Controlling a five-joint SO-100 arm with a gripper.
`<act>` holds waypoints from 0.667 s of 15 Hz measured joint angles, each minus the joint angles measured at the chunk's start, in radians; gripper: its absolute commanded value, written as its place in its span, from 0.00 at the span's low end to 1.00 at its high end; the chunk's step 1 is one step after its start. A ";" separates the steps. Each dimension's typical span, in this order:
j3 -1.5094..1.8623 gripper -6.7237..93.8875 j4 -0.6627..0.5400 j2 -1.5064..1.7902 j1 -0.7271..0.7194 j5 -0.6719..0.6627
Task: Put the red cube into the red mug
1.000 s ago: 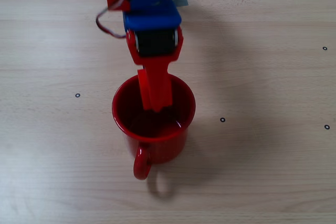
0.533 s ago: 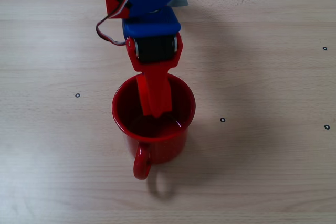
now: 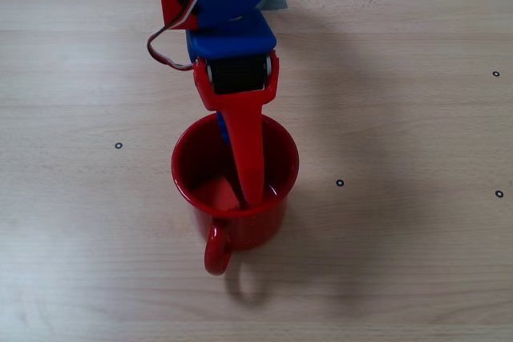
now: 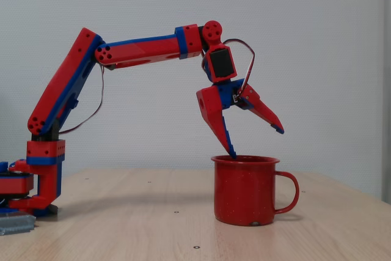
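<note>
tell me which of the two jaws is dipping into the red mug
The left-hand one in a fixed view: its tip reaches the rim of the red mug; the other is splayed out right, clear above it. The gripper stands open.

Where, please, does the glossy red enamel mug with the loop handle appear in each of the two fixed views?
Overhead fixed view: the glossy red enamel mug sits at centre, handle toward the bottom edge.
Side fixed view: the mug stands right of centre, handle pointing right.
Shared landmark: the robot's red-and-blue tool, open above the rim.

A pale, light-wood-grain laminate table carried small black ring marks. Behind it, at twelve o'clock, stood a plain white wall, evenly lit.
</note>
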 measured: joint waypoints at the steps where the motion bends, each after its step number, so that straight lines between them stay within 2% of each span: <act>1: 0.000 0.48 0.000 0.000 0.002 -0.008; 2: 0.011 0.46 0.000 0.002 0.003 -0.008; 3: 0.020 0.37 0.000 0.002 0.003 -0.008; 5: 0.051 0.08 0.000 0.020 0.006 -0.008; 10: 0.063 0.07 0.000 0.170 0.049 0.021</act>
